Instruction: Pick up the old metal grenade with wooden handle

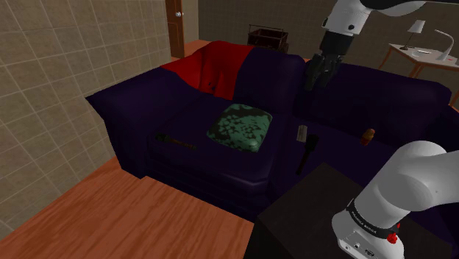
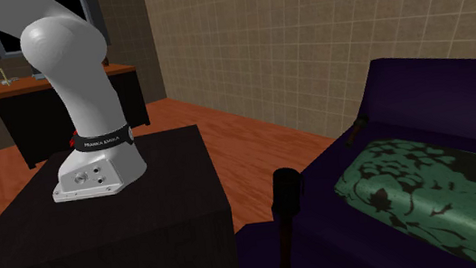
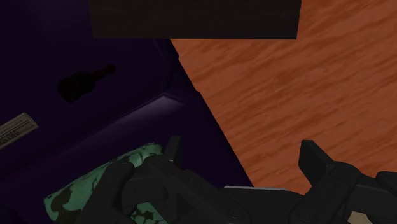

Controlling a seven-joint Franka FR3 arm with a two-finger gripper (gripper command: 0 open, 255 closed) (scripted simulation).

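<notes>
Nearly upright grenade (image 2: pixel 286 198) (head up, handle down).

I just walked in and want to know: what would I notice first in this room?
Probably the green patterned cushion, bright on the seat of the dark purple sofa, with a red blanket draped over the backrest behind it. Next, the white robot arm rising from its black stand at the shoulder view's lower right, its black gripper hanging open above the sofa.
</notes>
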